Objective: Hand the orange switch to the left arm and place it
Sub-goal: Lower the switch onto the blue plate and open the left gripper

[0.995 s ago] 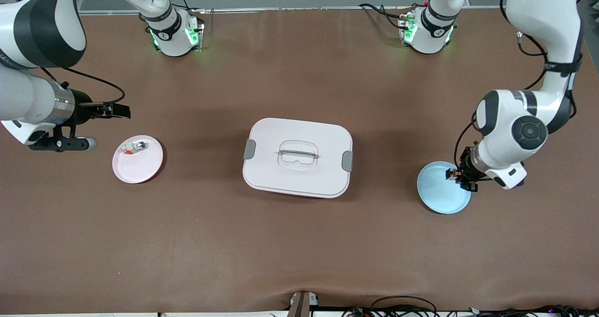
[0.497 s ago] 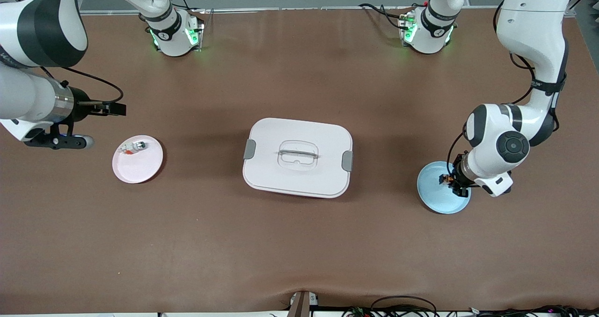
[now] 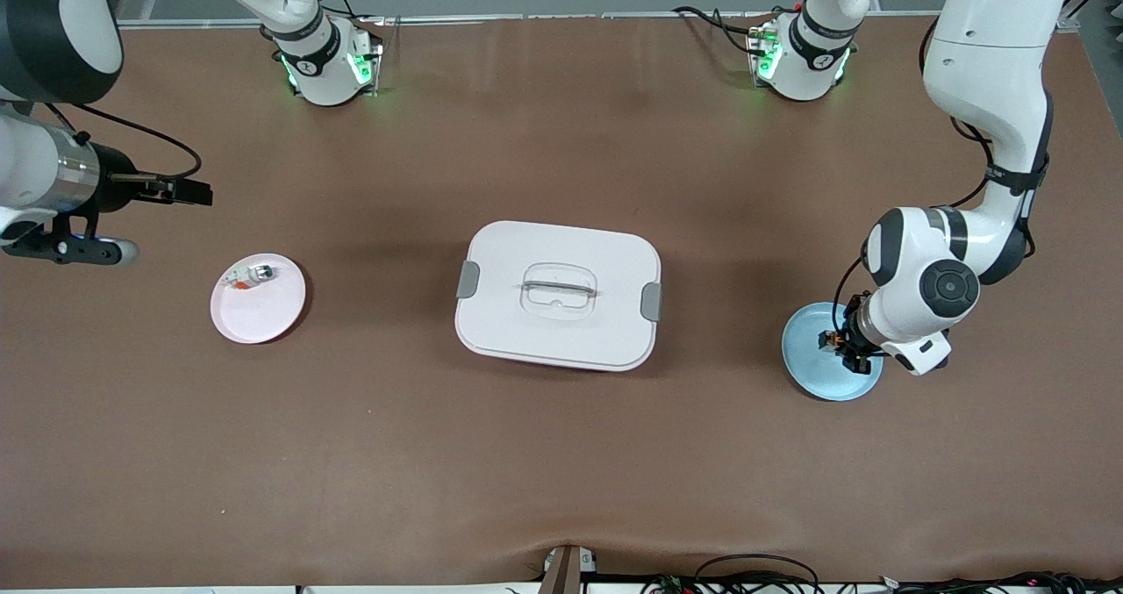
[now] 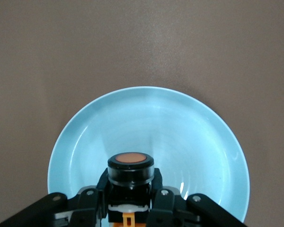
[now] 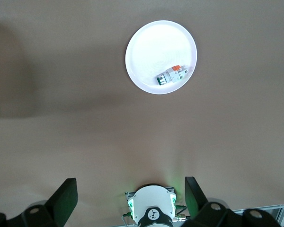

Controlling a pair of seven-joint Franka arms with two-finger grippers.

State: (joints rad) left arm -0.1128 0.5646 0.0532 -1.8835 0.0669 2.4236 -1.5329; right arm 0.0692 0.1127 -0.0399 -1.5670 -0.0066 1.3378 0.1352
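Orange switch [image 4: 130,176] sits clamped between the left gripper's [image 3: 844,348] fingers [image 4: 87,208], its round orange face turned outward — the gripper hangs over the blue plate [image 3: 811,368], and whether the switch touches the plate cannot be told. In the left wrist view the black body of the switch is pinched on both sides, with the plate's pale blue bowl spread beneath it. That plate lies toward the left arm's end of the table [image 3: 561,462].

At the middle of the table stands the box [image 3: 558,294], white, lid on, with a grey clasp at each short side and a recessed handle on top; it lies well apart from both grippers.

Toward the right arm's end lies the pink plate [image 3: 263,318], carrying a small silver-and-white part [image 3: 252,275] with a red bit near its rim. The right gripper [image 3: 195,192] is up in the air over bare table near that plate — its fingers [image 5: 64,198] stand wide apart with nothing between them. The right wrist view looks down past them at the pink plate and the part on it.
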